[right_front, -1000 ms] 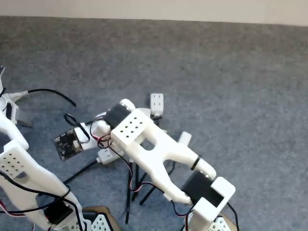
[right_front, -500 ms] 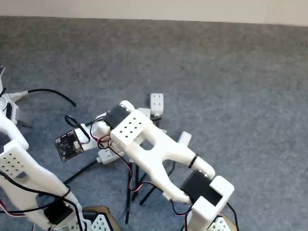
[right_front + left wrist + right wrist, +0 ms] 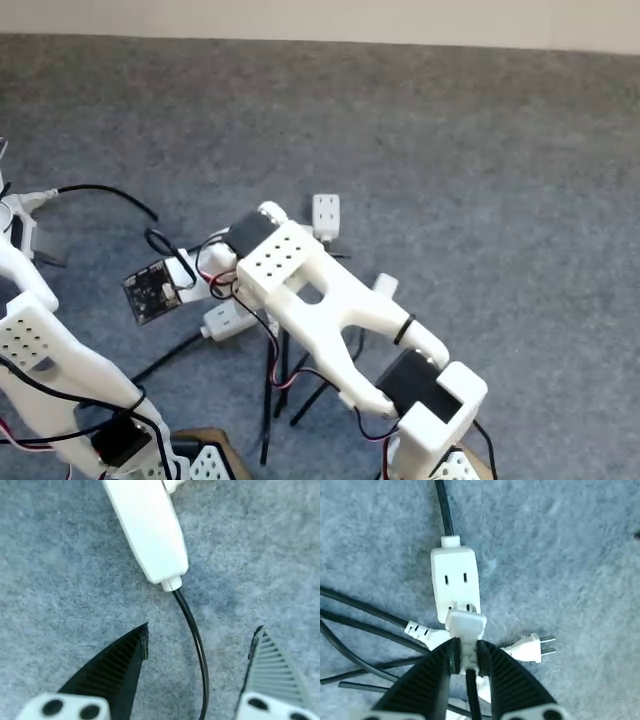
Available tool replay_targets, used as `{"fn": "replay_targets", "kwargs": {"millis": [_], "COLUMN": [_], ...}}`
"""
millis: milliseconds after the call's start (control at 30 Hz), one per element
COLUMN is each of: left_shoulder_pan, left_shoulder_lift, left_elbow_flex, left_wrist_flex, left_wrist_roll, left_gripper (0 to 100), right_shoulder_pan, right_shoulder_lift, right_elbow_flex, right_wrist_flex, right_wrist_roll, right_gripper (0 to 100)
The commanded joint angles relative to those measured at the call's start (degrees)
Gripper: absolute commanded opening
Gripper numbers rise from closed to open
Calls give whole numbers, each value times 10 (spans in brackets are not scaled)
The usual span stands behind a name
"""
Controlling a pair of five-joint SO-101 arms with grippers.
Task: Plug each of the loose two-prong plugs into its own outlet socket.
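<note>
Grey carpet-like fabric covers the desk (image 3: 480,150), and the plugs and sockets lie on it in a cluster under the right arm (image 3: 330,300). In the right wrist view the right end effector (image 3: 466,652) is clamped narrowly on a white two-prong plug (image 3: 466,624). The prongs of this plug meet the nearer socket of a white outlet block (image 3: 454,575), with a sliver of metal showing between plug and block. The block's farther socket (image 3: 455,578) is unfilled. A loose two-prong plug (image 3: 529,648) lies just beside the held one, prongs pointing away from it, and another white plug (image 3: 426,631) rests on the opposite side among black cords (image 3: 365,612). From above, a separate white outlet block (image 3: 326,212) lies just beyond the right arm. The left end effector (image 3: 202,635) hangs with its jaws wide apart and holds nothing. It is above a black cord (image 3: 192,625) that runs from a white moulded connector body (image 3: 150,530); whether that is a plug or a socket cannot be told.
</note>
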Motion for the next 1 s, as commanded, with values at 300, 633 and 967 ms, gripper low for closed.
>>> {"fn": "replay_targets", "kwargs": {"millis": [300,633,967], "left_shoulder_pan": [-5,-3,-5], "left_shoulder_lift": [-6,-9,-8], "left_elbow_flex": [-22,-22,-45], "left_wrist_flex": [3,3,65], "left_wrist_roll": [-2,-1,0], "left_gripper": [326,326,326], "right_shoulder_pan": [2,69,129], "right_shoulder_lift": [12,-1,-128], "right_elbow_flex": [-6,-87,3], "right_wrist_flex": [36,51,49], "right_wrist_roll": [22,-123,-209], "right_gripper": [5,5,5]}}
